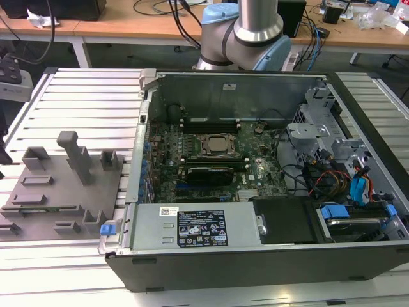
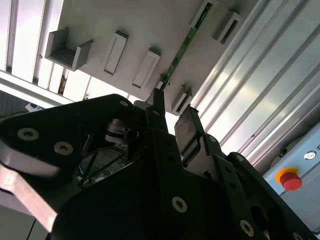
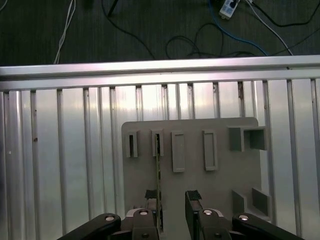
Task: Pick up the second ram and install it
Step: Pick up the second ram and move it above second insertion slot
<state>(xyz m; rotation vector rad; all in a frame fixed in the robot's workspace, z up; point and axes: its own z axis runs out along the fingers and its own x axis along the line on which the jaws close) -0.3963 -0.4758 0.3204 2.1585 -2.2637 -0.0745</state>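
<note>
Hand (image 3: pixel 171 197) is nearest the camera, fingers spread, nothing pinched. The gap straddles the near end of the memory stick (image 3: pixel 158 170), which runs just beside one finger and apart from the other. The stick is the thin green board standing on its long edge over the grey plate (image 3: pixel 220 195), with its far end dropped into a slotted holder (image 3: pixel 157 142). The second wrist view agrees: the stick (image 2: pixel 182 47) leads away from the fingertips. My read: it's light and stiff but thin, so it will likely flex or crack if you twist it, and the chips and contact edge look fragile. I'd put the pads flat on both faces, squeezing across the thickness, clear of the ends. Empty holders (image 3: pixel 177 151) sit near the stick on either side, so you get little sideways slack; the free space is straight up. Past the plate is the ribbed counter (image 3: pixel 65 165), then its edge rail (image 3: pixel 150 70), then floor with cables (image 3: pixel 200 40). In the exterior view the open computer case (image 1: pixel 255 256) sits just beside the plate on the exterior view's right. Its walls are raised all round and the black sockets (image 1: pixel 211 121) lie deep by the processor, so I judge it a tight drop-in.
</note>
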